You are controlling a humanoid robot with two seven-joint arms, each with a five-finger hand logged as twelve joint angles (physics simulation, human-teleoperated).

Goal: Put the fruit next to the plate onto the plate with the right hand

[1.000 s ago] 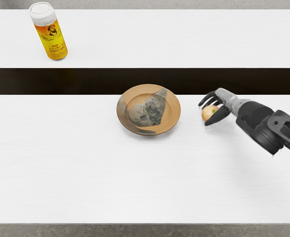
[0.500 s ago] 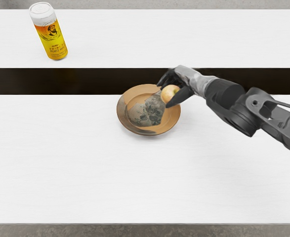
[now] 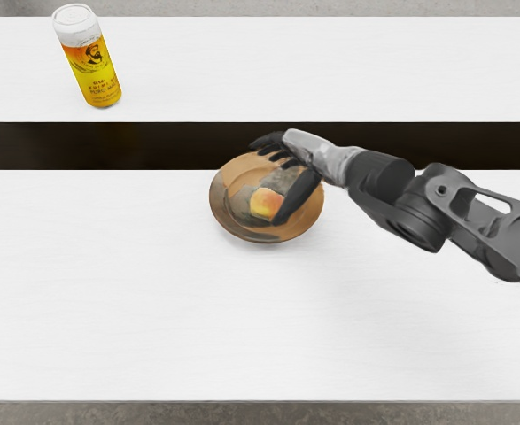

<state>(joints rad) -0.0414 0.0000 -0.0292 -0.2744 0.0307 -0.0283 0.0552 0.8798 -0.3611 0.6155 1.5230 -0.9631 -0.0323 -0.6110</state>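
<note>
Head view, near to far. The near tabletop [image 3: 242, 336] is bare from its front edge up to the plate [image 3: 240, 232], which sits close to the back edge, about midway along it.

The fruit [image 3: 265, 204] lies inside the plate, a little toward the plate's near side, resting on its floor. It looks roundish; no long axis to speak of.

My right hand [image 3: 293, 165] reaches in from the right, over the plate's far half. The thumb [image 3: 297, 195] slants down just beside the fruit on its right, touching or nearly so; I cannot tell which. The fingers [image 3: 268, 142] are spread and extended past the plate's back rim, not wrapped around anything. I read the hand as wide and holding nothing.

Key relation: the fruit lies to the near-left of my palm, below it. Judgement: the next move is to pull up and to the right, away from the fruit, so the thumb does not nudge it.

Beyond the dark gap [image 3: 109, 146], a yellow can [image 3: 87, 55] stands on the far tabletop [image 3: 330, 71] near its left corner.
</note>
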